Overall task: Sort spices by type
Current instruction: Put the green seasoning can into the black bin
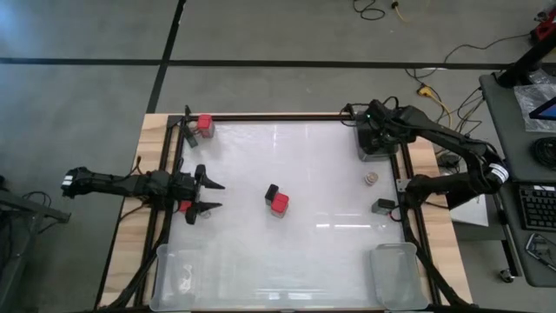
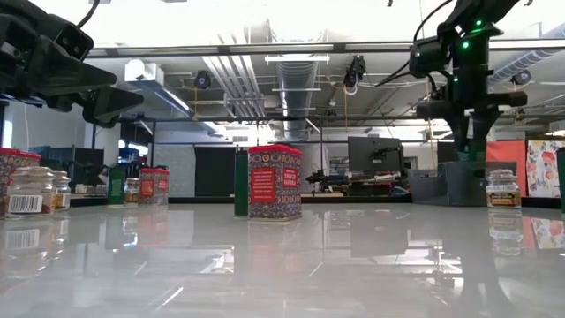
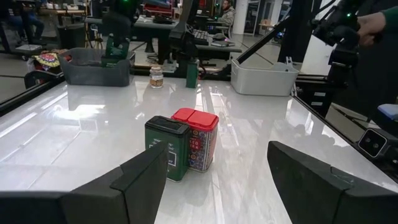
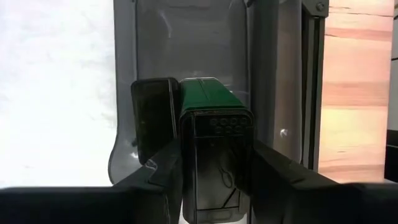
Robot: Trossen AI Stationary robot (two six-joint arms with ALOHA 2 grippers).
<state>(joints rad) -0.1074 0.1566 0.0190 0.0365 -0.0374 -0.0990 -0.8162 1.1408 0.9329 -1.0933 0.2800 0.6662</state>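
White table (image 1: 321, 252) seen from above, wooden frame around it. Right gripper (image 1: 375, 137) at the far right corner, over a clear bin (image 1: 379, 153); in the right wrist view its fingers (image 4: 273, 171) are clamped on a green tin with a black lid (image 4: 214, 140), held above the bin's grey floor; a second dark tin (image 4: 154, 118) sits just beside it in the bin.

Left gripper (image 1: 213, 196) at the left edge of the table, jaws apart and holding nothing; both fingers (image 3: 146, 177) frame a pair of tins ahead.

That pair stands mid-table, touching: a green black-lidded tin (image 3: 166, 148) and a red-topped tin (image 3: 199, 138); from above they read as a black top and a red top side by side (image 1: 277, 200).

Other spices: a red-topped jar (image 1: 205, 124) in the far left corner; a red-topped one (image 1: 185, 207) just beside the left gripper; a round tan-lidded jar (image 1: 371, 179) near the right edge; a dark tin (image 1: 384, 207) standing at the right edge, closer to the near side.

Two clear bins at the near edge, one left (image 1: 187, 276), one right (image 1: 400, 274).
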